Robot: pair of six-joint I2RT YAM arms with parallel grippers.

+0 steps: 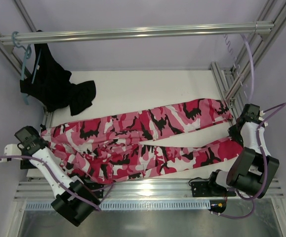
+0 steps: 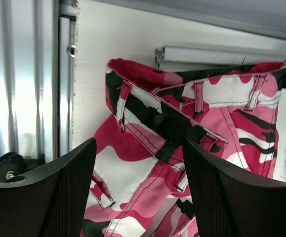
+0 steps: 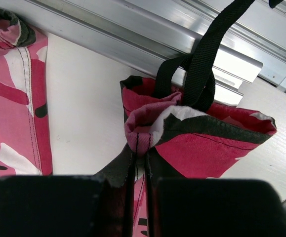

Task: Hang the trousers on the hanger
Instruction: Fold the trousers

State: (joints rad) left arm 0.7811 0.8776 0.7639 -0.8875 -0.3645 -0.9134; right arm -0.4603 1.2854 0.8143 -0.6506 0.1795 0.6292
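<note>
The camouflage trousers point(image 1: 147, 138) lie spread across the white table, waist at the left, legs running right. My left gripper point(image 1: 40, 142) hovers open over the waistband point(image 2: 182, 113), its fingers point(image 2: 68, 187) apart with only cloth below them. At the far right end, my right gripper point(image 1: 233, 131) is shut on the hem of one trouser leg point(image 3: 202, 143), which bunches up just past the fingertips of the right gripper point(image 3: 145, 170). A black strap point(image 3: 202, 64) rises from that hem. The pale hanger point(image 1: 230, 49) shows only faintly, hanging from the right end of the rail.
A metal rail point(image 1: 133, 33) crosses the back. A teal hanger point(image 1: 23, 54) with a black garment point(image 1: 59, 89) hangs at its left end, the garment reaching down onto the table. Aluminium frame bars point(image 1: 222, 84) edge the table on the right and front.
</note>
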